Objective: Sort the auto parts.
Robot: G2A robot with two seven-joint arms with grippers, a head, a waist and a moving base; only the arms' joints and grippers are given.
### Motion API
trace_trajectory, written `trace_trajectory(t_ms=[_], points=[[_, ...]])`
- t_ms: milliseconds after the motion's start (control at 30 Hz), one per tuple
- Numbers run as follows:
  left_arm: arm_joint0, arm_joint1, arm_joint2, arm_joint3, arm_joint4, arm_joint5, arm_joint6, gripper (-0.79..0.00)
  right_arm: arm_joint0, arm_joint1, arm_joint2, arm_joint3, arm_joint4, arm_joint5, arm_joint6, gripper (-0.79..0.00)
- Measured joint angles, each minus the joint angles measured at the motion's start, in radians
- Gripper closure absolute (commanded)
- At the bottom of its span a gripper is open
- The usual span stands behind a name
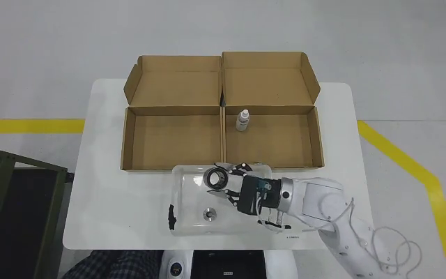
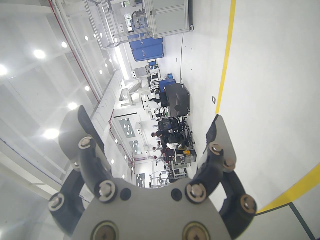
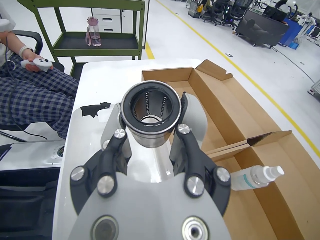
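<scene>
Bearing (image 3: 150, 133) sits clamped between the jaws of our right gripper (image 3: 153, 113); our left gripper (image 2: 150, 116) holds its jaws wide apart

No text, labels or numbers legible, print on spray bottle (image 3: 250, 179) too small

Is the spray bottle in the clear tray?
No, the spray bottle sits inside the right cardboard box, on the far side of the clear tray.
</scene>
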Motion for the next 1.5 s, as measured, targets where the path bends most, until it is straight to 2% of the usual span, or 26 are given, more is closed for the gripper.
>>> trace_trajectory(t_ms=[933,1167,1500], points=[[0.0,0.0,0.0,0.0,0.0,0.0,0.0,-0.785,0.007,-0.004,-0.012,0.023,0.02,0.026,0.001,0.0],[0.0,0.0,0.0,0.0,0.0,0.0,0.0,-0.785,0.1,-0.025,-0.074,0.103,0.074,0.057,0.049,0.0],[0.0,0.0,0.0,0.0,0.0,0.0,0.0,-0.785,0.267,-0.066,-0.164,0.21,0.199,0.151,0.232,0.0]])
